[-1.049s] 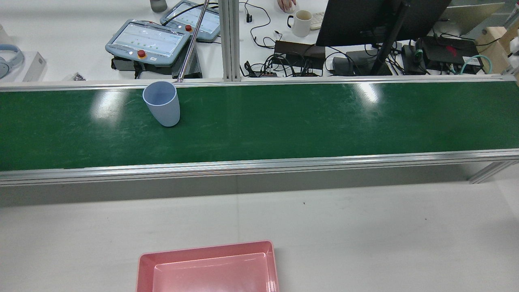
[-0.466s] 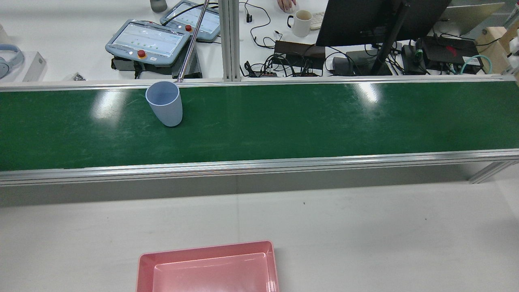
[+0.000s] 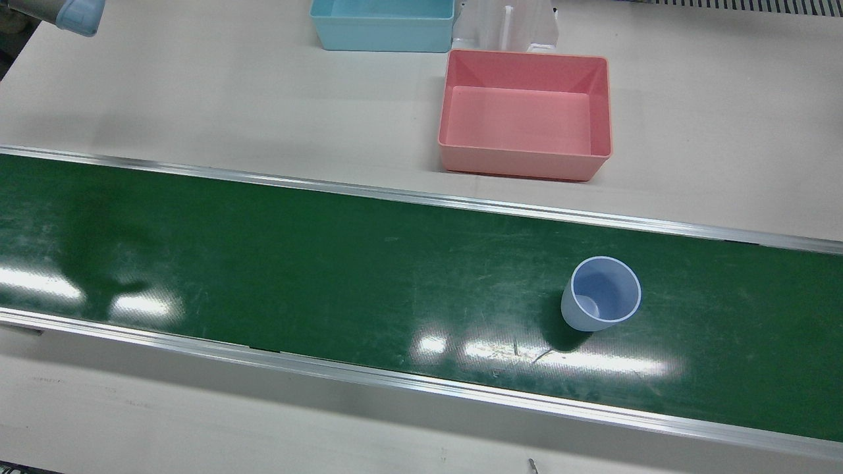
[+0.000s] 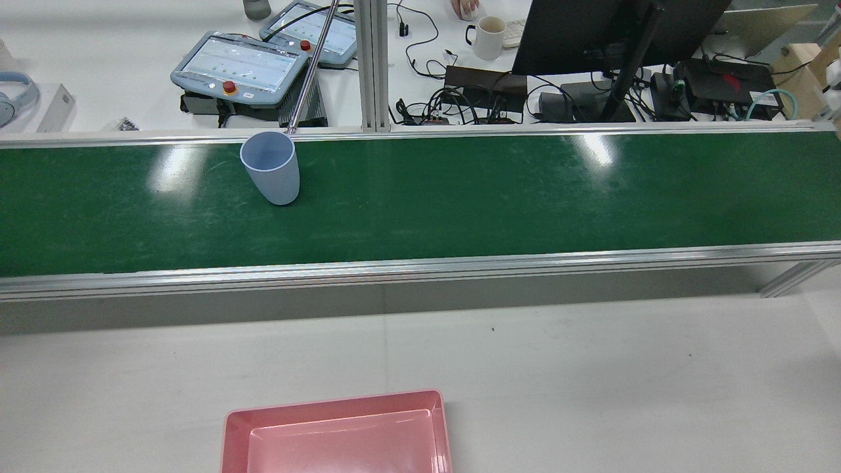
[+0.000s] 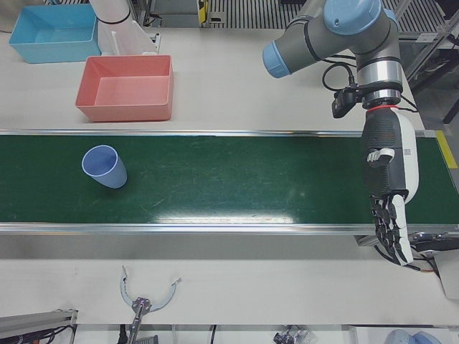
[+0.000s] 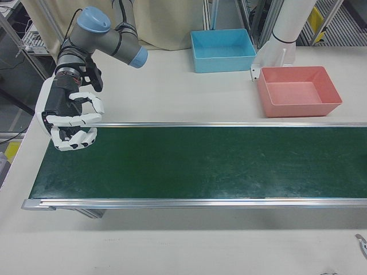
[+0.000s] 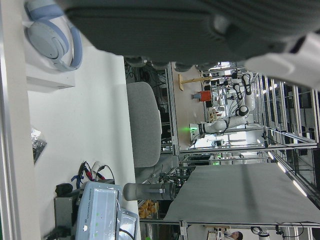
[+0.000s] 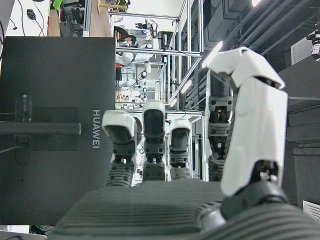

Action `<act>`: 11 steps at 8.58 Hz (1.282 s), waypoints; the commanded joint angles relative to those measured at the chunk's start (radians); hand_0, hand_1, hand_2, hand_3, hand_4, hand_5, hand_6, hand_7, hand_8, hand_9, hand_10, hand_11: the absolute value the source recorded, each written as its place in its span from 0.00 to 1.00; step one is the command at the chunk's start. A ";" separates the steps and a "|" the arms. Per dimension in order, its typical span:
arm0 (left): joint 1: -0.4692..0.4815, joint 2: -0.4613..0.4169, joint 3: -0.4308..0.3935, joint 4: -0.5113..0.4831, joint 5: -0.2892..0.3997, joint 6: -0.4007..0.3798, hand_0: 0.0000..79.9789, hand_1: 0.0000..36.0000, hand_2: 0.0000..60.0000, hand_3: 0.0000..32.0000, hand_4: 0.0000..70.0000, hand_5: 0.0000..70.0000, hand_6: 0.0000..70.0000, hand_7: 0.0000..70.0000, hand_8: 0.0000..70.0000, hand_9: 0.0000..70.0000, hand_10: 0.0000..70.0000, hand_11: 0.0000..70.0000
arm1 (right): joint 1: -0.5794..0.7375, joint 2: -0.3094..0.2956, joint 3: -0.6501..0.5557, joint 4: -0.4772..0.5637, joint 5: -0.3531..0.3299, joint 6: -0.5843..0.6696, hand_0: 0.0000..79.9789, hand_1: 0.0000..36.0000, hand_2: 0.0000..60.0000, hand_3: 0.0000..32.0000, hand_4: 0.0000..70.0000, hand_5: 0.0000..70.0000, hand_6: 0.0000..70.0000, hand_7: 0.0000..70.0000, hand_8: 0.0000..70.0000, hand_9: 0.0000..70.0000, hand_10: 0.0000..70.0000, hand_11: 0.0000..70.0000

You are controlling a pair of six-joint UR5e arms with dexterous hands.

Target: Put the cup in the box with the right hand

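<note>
Right-front view shows our right hand (image 6: 70, 123) empty, fingers loosely curled, at the belt's (image 6: 200, 163) far end. The cup (image 3: 600, 293) stands upright well away, near the pink box (image 3: 525, 123). We should open wide and grasp its wall sideways.

We see a green belt (image 3: 329, 263) running across the white desk (image 3: 197, 99), with a blue bin (image 3: 382, 26) at the far edge. Behind it sit two control tablets (image 4: 240, 66), a white mug (image 4: 489, 36), a black monitor (image 4: 591, 33) and headphones (image 4: 13, 95).
</note>
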 commanded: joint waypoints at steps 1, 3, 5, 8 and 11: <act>0.000 0.000 -0.001 0.000 0.000 0.000 0.00 0.00 0.00 0.00 0.00 0.00 0.00 0.00 0.00 0.00 0.00 0.00 | -0.001 0.001 -0.002 0.000 0.000 0.000 0.72 0.69 0.57 0.00 0.92 0.18 0.33 1.00 0.57 0.83 0.68 0.96; 0.000 0.000 -0.001 0.000 0.000 0.000 0.00 0.00 0.00 0.00 0.00 0.00 0.00 0.00 0.00 0.00 0.00 0.00 | 0.001 0.000 0.001 0.000 0.000 0.000 0.72 0.69 0.57 0.00 0.90 0.18 0.32 1.00 0.57 0.82 0.67 0.95; 0.000 0.000 -0.001 0.000 0.000 0.000 0.00 0.00 0.00 0.00 0.00 0.00 0.00 0.00 0.00 0.00 0.00 0.00 | -0.001 0.000 0.001 0.000 0.000 0.000 0.72 0.69 0.57 0.00 0.90 0.18 0.32 1.00 0.57 0.82 0.67 0.95; 0.000 0.000 0.001 0.000 0.000 0.000 0.00 0.00 0.00 0.00 0.00 0.00 0.00 0.00 0.00 0.00 0.00 0.00 | 0.001 -0.002 0.003 0.000 0.000 0.000 0.72 0.69 0.57 0.00 0.89 0.18 0.32 1.00 0.56 0.81 0.66 0.94; 0.000 0.000 -0.001 0.000 0.000 0.000 0.00 0.00 0.00 0.00 0.00 0.00 0.00 0.00 0.00 0.00 0.00 0.00 | 0.001 -0.002 0.003 0.000 0.000 0.000 0.72 0.69 0.57 0.00 0.90 0.18 0.32 1.00 0.57 0.82 0.67 0.95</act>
